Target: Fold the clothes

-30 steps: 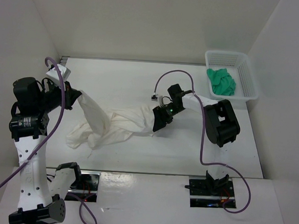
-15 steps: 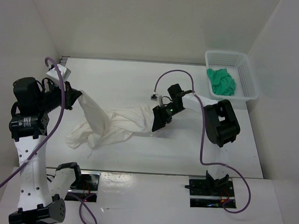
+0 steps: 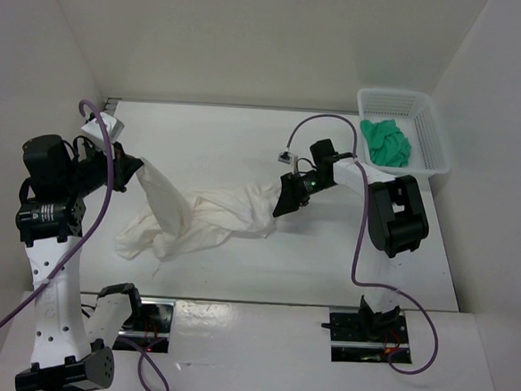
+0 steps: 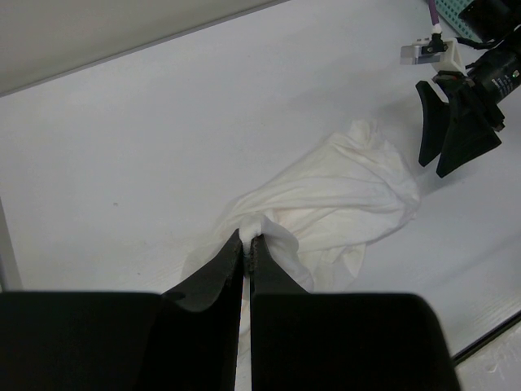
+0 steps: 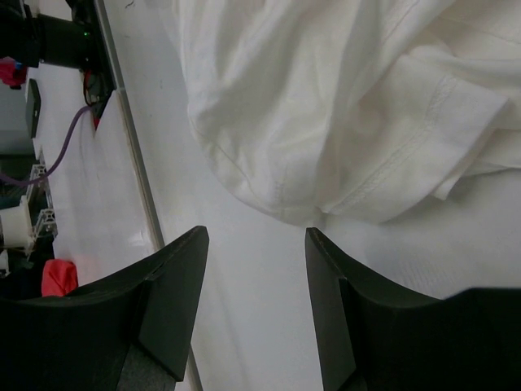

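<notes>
**Top view.** The garment [image 3: 207,214] lay as a crumpled band across the middle of the desk [image 3: 229,135], running between the two arms. The left tool [image 3: 138,170] stood at the left side of the desk, clamped on the left end of the garment. Fabric rose from the desk to its tips. The right tool [image 3: 284,206] was at the right end of the garment, angled down toward the fabric. A basket [image 3: 438,141] stood at the far right corner of the desk. A green cloth [image 3: 385,142] lay inside it, well apart from the garment.

**Left wrist view.** The fingers of the left tool [image 4: 247,238] were pressed together, with a pinch of garment [image 4: 342,195] caught between the tips. The remaining fabric lay bunched on the desk [image 4: 163,122] beyond the tips. The right tool [image 4: 450,140] stood just beside the far end of that bunch, its two dark fingers apart.

**Right wrist view.** The fingers of the right tool [image 5: 255,236] stood apart, with only bare desk [image 5: 244,309] between them. The garment [image 5: 326,98] filled the upper part of the view. A seamed, folded edge of it lay just beyond the fingertips. Whether that edge touched either finger could not be told.
</notes>
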You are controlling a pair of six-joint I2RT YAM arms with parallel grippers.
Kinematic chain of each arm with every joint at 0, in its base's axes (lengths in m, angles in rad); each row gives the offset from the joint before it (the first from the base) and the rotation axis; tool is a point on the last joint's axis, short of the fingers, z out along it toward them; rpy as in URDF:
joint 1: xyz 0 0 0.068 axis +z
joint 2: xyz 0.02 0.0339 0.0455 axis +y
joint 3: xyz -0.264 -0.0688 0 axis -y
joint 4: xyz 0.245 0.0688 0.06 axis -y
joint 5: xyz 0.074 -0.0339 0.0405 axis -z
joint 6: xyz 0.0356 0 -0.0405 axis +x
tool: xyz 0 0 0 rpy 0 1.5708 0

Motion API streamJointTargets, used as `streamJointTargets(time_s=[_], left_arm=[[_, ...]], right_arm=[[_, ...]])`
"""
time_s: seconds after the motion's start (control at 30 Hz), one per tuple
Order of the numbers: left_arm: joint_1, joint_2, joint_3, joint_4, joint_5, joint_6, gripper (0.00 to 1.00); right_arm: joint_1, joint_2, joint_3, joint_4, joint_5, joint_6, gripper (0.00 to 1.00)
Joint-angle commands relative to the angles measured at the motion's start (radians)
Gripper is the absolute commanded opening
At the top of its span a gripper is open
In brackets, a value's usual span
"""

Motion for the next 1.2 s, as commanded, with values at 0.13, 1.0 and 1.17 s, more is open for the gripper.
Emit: streamJointTargets(time_s=[0.13,1.0,1.17], left_arm=[[0.006,-0.005,0.021,0.03,0.027,0.025,0.0],[0.006,-0.005,0.021,0.03,0.027,0.025,0.0],[0.006,-0.005,0.021,0.021,0.027,0.025,0.0]], right_arm=[[0.006,-0.036,0.009,0.029,-0.064,0.001,0.59],[0.025,0.102,0.035,0.081,-0.004,0.02,0.6],[0.054,0.122,0.044,0.081,-0.023,0.002,0.6]])
